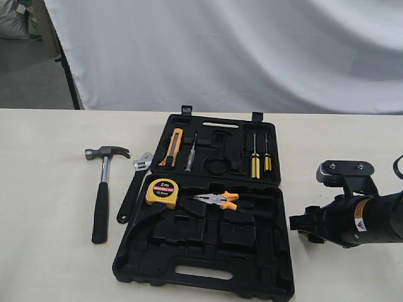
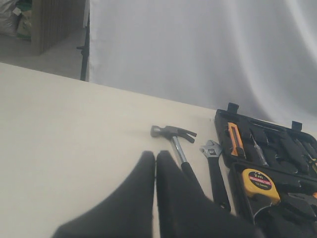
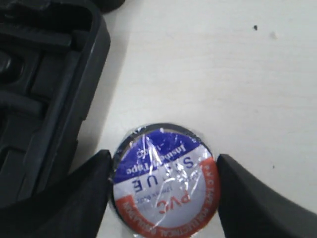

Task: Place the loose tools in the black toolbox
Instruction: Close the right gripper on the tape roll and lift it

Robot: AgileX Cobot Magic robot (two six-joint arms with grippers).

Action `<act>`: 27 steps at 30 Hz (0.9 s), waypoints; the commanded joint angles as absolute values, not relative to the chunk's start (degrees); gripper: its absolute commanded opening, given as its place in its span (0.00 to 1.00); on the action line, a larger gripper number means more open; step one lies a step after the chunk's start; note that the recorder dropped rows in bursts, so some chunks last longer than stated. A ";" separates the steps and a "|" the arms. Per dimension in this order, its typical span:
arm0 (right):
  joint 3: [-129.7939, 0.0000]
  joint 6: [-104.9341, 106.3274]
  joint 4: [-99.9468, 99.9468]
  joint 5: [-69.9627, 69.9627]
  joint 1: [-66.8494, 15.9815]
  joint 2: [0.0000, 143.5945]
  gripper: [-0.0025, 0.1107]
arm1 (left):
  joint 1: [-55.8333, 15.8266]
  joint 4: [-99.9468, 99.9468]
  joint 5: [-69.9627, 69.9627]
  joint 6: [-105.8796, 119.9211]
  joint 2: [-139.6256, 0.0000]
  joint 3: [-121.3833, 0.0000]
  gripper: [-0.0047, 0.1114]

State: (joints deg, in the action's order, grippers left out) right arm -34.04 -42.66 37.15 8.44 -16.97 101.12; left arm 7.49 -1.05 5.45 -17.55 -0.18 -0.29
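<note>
Left claw (image 2: pixel 155 154) is pressed together, raised well away from the hammer (image 1: pixel 102 189) and wrench (image 1: pixel 133 189), both on the tabletop (image 3: pixel 223 74) left of the black toolbox (image 1: pixel 145 264). Just right of the toolbox, the tape roll (image 3: pixel 163 181) lies flat between the right claw (image 3: pixel 163 155) fingers, pinched at both sides. Right arm (image 1: pixel 359 217) sits low, pointing toward the toolbox.

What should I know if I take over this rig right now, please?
Left gripper: shut, holding nothing.
Right gripper: closed on the PVC insulating tape roll, which lies on the table just right of the open black toolbox.
Claw hammer and adjustable wrench: on the table left of the toolbox.
Done: none of the three is in the toolbox yet.
Left: lift the tape roll in, then the hammer and the wrench.
</note>
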 commanded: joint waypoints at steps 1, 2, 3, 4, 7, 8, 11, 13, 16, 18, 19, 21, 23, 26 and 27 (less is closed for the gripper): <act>-34.23 -43.20 37.30 7.58 -16.95 99.62 0.02 | 8.94 -1.30 5.03 -17.82 0.00 -0.44 0.05; -34.23 -43.20 37.30 7.58 -16.95 99.62 0.02 | 8.94 -1.30 5.03 -17.82 0.00 -0.44 0.05; -34.23 -44.27 37.30 8.62 -16.95 99.25 0.02 | 8.94 -1.30 5.03 -17.82 0.00 -0.44 0.05; -34.23 -45.84 37.30 9.22 -16.95 98.76 0.02 | 8.94 -1.30 5.03 -17.82 0.00 -0.44 0.05; -34.23 -50.16 37.41 10.19 -18.42 93.24 0.02 | 8.94 -1.30 5.03 -17.82 0.00 -0.44 0.05; -34.23 -50.16 37.54 11.18 -18.42 91.71 0.02 | 8.94 -1.30 5.03 -17.82 0.00 -0.44 0.05; -34.23 -50.16 37.55 20.49 -18.42 86.08 0.02 | 8.94 -1.30 5.03 -17.82 0.00 -0.44 0.05; -34.23 -50.16 41.41 29.38 -18.42 85.31 0.02 | 8.94 -1.30 5.03 -17.82 0.00 -0.44 0.05; -35.09 -50.74 47.49 35.29 -20.46 85.78 0.02 | 8.94 -1.30 5.03 -17.82 0.00 -0.44 0.05; -37.30 -50.75 47.49 30.92 -23.51 86.88 0.02 | 8.94 -1.30 5.03 -17.82 0.00 -0.44 0.05; -38.03 -50.75 47.49 30.30 -24.49 87.24 0.02 | 8.94 -1.30 5.03 -17.82 0.00 -0.44 0.05; -39.89 -50.99 47.49 30.05 -26.96 88.49 0.02 | 8.94 -1.30 5.03 -17.82 0.00 -0.44 0.05; -42.18 -50.99 47.49 29.53 -29.65 89.82 0.02 | 8.94 -1.30 5.03 -17.82 0.00 -0.44 0.05; -45.66 -50.53 47.74 28.80 -33.09 92.27 0.02 | 8.94 -1.30 5.03 -17.82 0.00 -0.44 0.05; -46.79 -49.99 47.74 28.80 -34.20 93.23 0.02 | 8.94 -1.30 5.03 -17.82 0.00 -0.44 0.05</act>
State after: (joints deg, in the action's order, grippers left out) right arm -44.04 -50.84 47.42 29.42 -31.72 91.16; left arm 7.49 -1.05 5.45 -17.55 -0.18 -0.29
